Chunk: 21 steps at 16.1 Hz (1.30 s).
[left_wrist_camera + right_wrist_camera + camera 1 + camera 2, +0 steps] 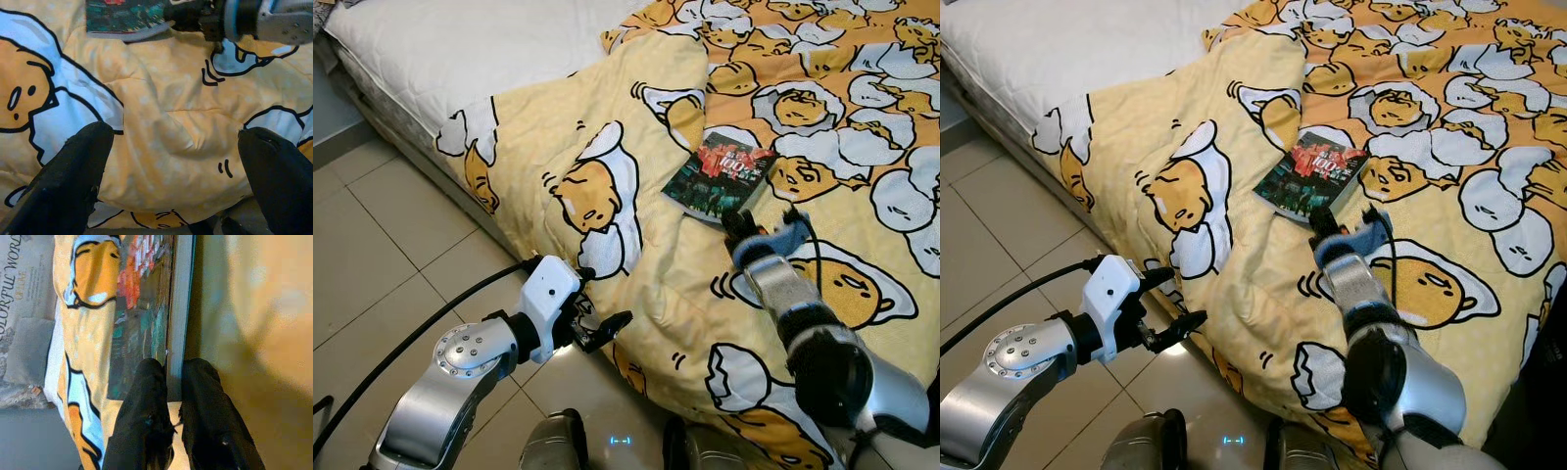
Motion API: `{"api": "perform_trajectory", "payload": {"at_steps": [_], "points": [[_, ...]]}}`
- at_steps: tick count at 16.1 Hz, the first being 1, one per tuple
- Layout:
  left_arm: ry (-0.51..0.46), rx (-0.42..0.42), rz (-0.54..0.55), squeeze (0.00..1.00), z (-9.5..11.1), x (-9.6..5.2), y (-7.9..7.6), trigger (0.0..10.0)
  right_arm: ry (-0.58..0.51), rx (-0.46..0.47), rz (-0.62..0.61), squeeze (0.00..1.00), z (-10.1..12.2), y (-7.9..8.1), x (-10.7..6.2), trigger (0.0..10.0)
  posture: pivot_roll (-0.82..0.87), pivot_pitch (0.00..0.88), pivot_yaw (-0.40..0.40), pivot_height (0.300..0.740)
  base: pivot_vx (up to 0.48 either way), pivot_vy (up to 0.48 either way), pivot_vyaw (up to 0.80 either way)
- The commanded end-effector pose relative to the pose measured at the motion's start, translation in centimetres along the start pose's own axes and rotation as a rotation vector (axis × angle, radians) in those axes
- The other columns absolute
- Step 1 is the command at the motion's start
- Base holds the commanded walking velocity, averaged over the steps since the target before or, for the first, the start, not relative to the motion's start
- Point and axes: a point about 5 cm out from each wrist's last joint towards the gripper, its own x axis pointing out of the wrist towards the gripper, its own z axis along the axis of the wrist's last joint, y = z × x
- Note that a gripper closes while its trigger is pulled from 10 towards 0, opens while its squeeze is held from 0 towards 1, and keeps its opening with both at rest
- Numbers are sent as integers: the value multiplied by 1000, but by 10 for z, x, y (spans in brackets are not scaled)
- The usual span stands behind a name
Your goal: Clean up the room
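A dark book (720,176) with a red and green cover lies on the yellow egg-print blanket (656,284) that covers the bed. My right gripper (739,223) reaches onto the bed to the book's near edge. In the right wrist view its two fingers (146,396) are shut on that edge of the book (146,308). My left gripper (605,328) hovers low beside the bed, next to the blanket's hanging fold. It is open, its fingers (73,171) spread wide with only blanket (166,122) beyond them.
A bare white sheet (460,49) covers the far left part of the mattress. Beige floor tiles (382,255) run along the bed's side. A black cable (411,338) runs from my left arm through the air above the floor.
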Motion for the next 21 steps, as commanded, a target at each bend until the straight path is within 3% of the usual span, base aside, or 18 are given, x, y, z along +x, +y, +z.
{"api": "perform_trajectory", "payload": {"at_steps": [1,2,4,7,9,10,12,13,14,21], "points": [[-1,-3,1,820,-1,-1,-2,10000,14,15,5,0,0,-7,-4,0,136,197,-27,740,0,0,0],[-5,-8,3,820,-2,-1,-4,10000,24,54,16,0,2,-17,-11,0,116,190,-26,740,0,0,0],[-18,-17,-9,820,-1,3,-9,10000,49,109,19,0,4,-31,-42,0,101,182,-24,740,0,0,0],[-32,-14,-19,820,2,6,-10,10000,117,81,27,0,-3,-33,-75,0,91,179,-19,740,0,0,0],[-37,-7,-25,820,4,9,-9,10000,249,33,14,0,-19,-38,-85,0,89,178,-17,740,0,0,0],[-38,-4,-27,820,4,10,-10,10000,262,17,-9,0,-22,-36,-85,10000,92,173,-21,740,0,0,0],[-36,5,-31,816,4,11,-10,10000,278,-17,-41,0,-26,-34,-73,10000,96,171,-24,740,0,0,0],[-36,4,-29,816,4,11,-10,10000,270,-19,-47,59,-26,-33,-70,10000,96,170,-24,740,0,0,0],[-37,2,-27,820,4,12,-11,10000,251,-15,-76,1000,-25,-36,-63,10000,97,174,-27,740,0,0,0],[-27,2,-17,816,1,7,-9,10000,222,1,-101,1000,-34,-37,-41,10000,107,181,-34,740,0,0,0]]}}
